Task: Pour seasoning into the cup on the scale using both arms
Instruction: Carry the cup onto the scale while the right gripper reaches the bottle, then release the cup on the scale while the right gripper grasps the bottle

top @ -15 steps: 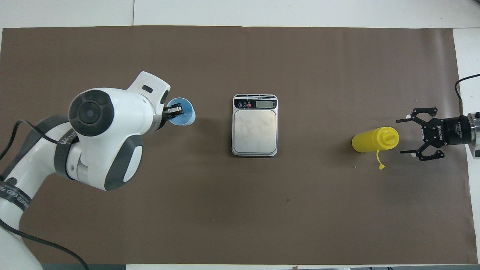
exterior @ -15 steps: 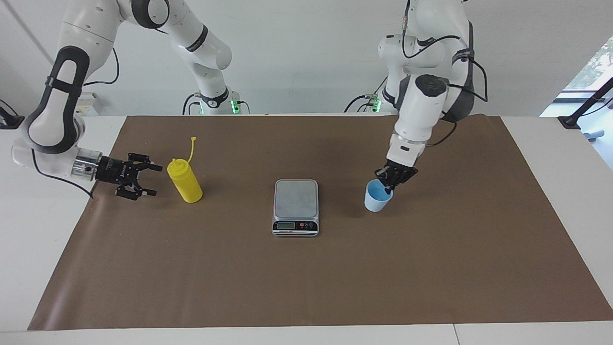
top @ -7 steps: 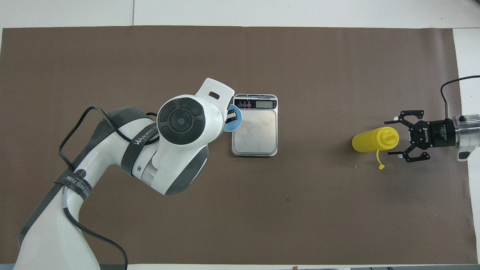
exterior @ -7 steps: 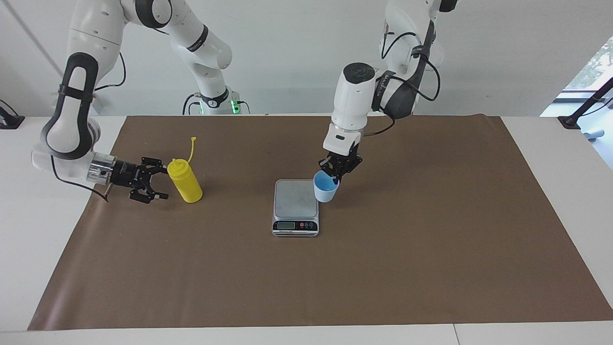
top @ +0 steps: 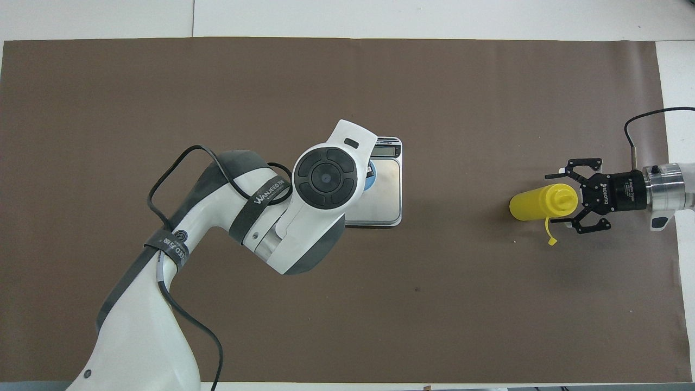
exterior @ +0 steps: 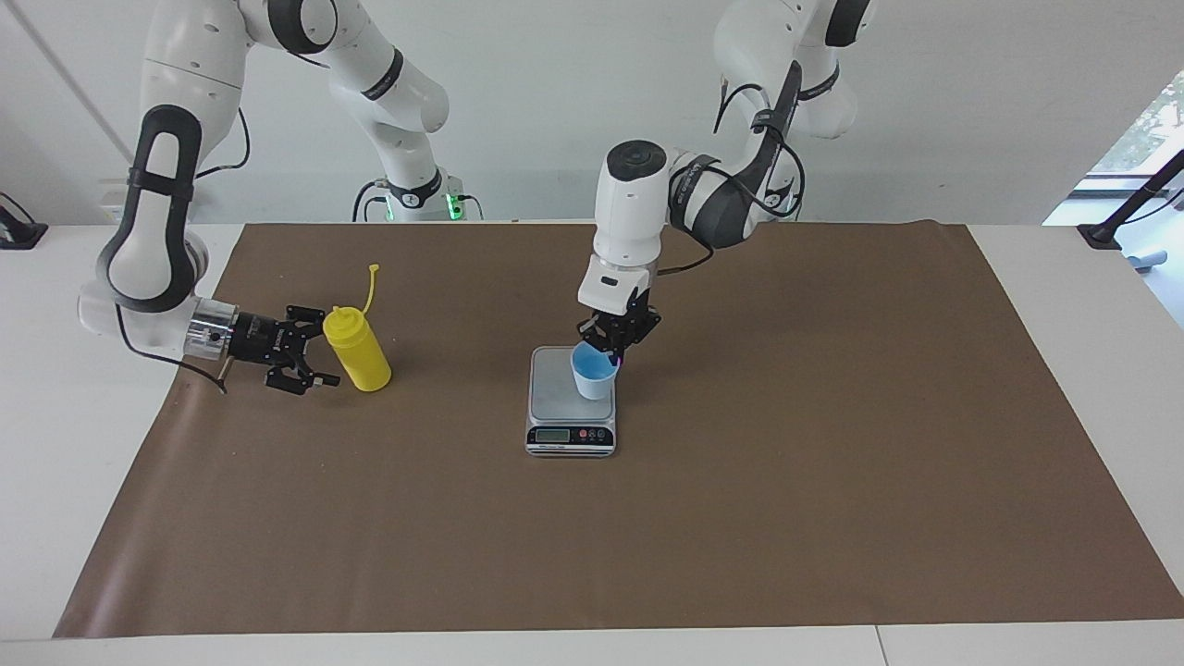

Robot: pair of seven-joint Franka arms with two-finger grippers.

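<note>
A brown paper sheet (exterior: 647, 518) covers most of the white table (exterior: 1064, 268) — its edges stop short of the tabletop at both ends. A black stand (exterior: 1133, 208) rests on the table at the left arm's end, by a window (exterior: 1147, 129).

Yellow bottle (exterior: 359, 353); pale blue cup (exterior: 593, 370), brighter blue inside; silver-grey scale (exterior: 557, 384) with black front panel; plain brown mat (exterior: 647, 518); white table (exterior: 55, 462); white-and-black arms.
</note>
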